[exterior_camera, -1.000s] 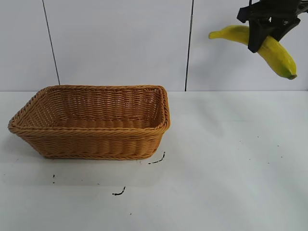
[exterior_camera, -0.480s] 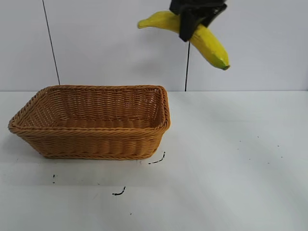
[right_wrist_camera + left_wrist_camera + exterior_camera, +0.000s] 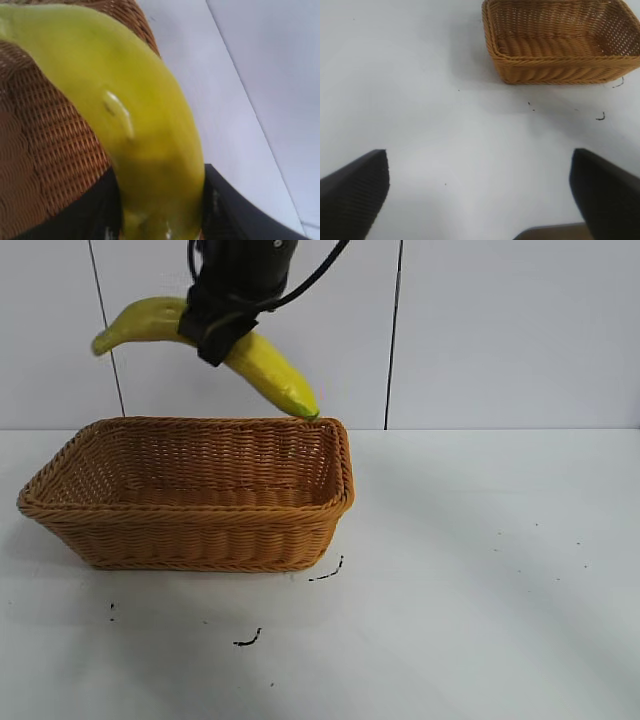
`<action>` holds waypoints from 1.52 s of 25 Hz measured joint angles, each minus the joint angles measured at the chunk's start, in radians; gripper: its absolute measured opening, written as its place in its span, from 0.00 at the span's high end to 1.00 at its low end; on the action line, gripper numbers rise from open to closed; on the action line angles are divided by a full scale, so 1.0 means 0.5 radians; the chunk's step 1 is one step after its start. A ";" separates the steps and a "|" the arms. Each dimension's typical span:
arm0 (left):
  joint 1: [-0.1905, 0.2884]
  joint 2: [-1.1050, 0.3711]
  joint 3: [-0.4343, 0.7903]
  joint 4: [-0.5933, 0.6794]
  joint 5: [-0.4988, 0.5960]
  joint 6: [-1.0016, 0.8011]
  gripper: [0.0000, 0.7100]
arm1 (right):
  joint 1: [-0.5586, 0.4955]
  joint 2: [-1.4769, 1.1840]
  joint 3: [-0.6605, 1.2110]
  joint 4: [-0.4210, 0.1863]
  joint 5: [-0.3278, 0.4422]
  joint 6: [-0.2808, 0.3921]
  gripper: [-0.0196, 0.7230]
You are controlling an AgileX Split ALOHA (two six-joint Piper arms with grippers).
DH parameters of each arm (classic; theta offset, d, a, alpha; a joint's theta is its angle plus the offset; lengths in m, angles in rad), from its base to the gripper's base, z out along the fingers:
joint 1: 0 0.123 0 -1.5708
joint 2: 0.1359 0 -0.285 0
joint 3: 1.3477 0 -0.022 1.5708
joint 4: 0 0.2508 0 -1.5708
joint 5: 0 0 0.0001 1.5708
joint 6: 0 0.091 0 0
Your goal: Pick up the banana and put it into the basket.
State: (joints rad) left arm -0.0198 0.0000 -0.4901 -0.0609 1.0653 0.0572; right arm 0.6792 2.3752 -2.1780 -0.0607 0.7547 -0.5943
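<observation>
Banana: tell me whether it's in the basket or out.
Out. The right claw holds the banana in the air above the basket; its low tip hangs near the back rim.

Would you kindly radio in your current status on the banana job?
Right hand shut on banana, held above basket. Left hand open, off to the side. Nothing in the way.

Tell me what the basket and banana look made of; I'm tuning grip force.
The basket looks like woven wicker or rattan, tan with a matte finish: braided rim, open weave. The banana, held above it in the right gripper, has smooth, slightly glossy yellow-green skin; real or plastic, I cannot tell.
</observation>
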 joint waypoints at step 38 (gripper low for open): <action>0.000 0.000 0.000 0.000 0.000 0.000 0.02 | -0.104 -0.233 -0.014 0.176 0.536 0.864 0.05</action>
State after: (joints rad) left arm -0.0198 0.0000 -0.4901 -0.0610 1.0653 0.0572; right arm 0.6273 2.2585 -2.1848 0.0271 1.0227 -0.1623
